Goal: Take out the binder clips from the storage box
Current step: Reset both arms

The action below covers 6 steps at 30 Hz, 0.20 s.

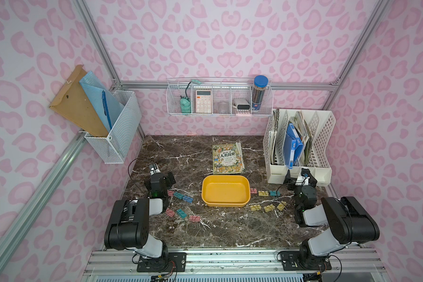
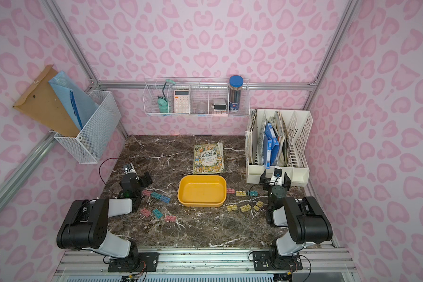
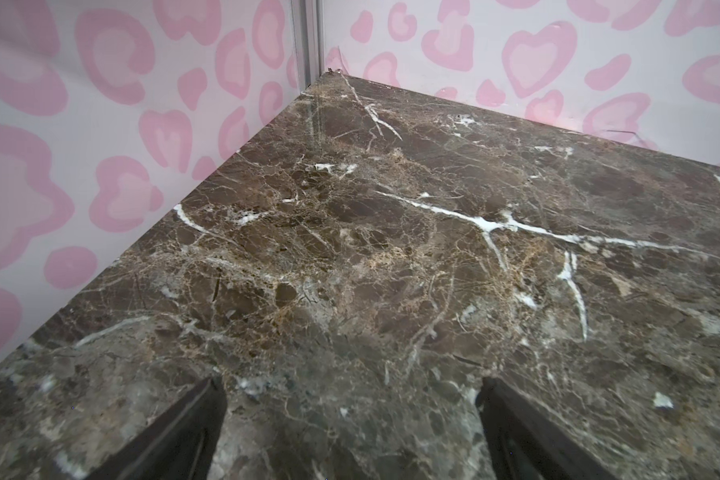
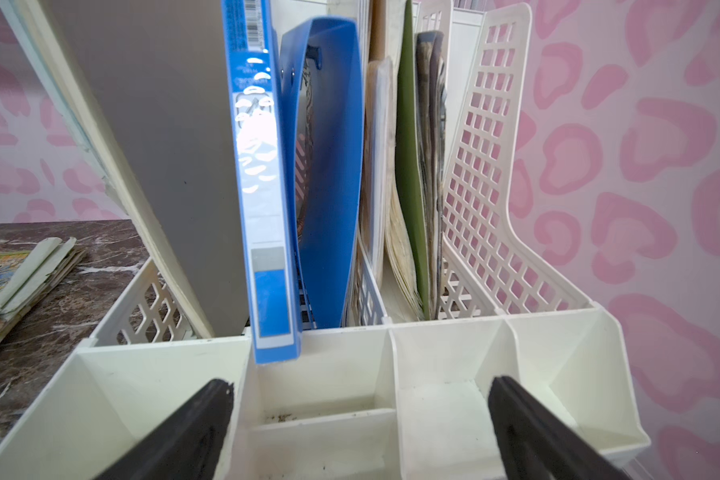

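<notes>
Book (image 1: 227, 158) titled 人类简史, binder clips (image 1: 255, 207) flanking yellow storage box (image 1: 226, 203)

Ahead of my black left gripper (image 3: 352, 386) the table (image 3: 391, 249) is dark brown marble veined in white and tan. The walls (image 3: 100, 83) beyond are pale with pink heart-like blotches. The binder clips (image 1: 178, 195) just behind that gripper are pink, teal and blue. The storage box (image 1: 225, 203) between my two grippers is plain yellow. Facing my black right gripper (image 4: 360, 382) is a cream lattice file organizer (image 4: 474, 166) with a bright blue folder (image 4: 267, 208) and an olive-green sheet (image 4: 408, 166). The clips beside this gripper are mostly yellow, with one pink and one teal.
</notes>
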{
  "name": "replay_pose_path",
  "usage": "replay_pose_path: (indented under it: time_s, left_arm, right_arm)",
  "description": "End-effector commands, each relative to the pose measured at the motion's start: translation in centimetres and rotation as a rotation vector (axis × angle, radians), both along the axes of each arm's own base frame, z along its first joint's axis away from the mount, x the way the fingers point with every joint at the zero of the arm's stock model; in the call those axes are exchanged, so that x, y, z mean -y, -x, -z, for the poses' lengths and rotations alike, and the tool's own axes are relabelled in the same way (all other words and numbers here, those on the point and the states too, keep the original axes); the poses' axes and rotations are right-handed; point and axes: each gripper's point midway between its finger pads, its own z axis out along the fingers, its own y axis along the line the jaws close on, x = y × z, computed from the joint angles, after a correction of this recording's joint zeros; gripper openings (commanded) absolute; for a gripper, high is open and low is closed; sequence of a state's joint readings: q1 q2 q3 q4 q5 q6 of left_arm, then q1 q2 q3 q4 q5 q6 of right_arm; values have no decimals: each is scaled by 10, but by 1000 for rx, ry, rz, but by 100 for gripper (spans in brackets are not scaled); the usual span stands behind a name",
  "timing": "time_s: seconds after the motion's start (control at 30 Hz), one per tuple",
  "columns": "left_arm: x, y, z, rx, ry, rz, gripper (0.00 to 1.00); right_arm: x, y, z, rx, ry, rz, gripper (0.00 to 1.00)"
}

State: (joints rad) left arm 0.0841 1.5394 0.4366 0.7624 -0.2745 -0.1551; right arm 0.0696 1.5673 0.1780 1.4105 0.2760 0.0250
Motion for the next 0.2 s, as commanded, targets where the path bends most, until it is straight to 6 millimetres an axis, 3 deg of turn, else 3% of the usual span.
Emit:
replay_pose_path:
  time_s: [0.0, 0.17]
  left_arm:
    - [0, -2, -1, 2, 9, 0, 100]
    - [1, -1, -2, 7, 10, 3, 100]
  right_arm:
    - [2, 0, -2, 8, -7, 12, 100]
    - [2, 0, -2, 8, -8, 11, 100]
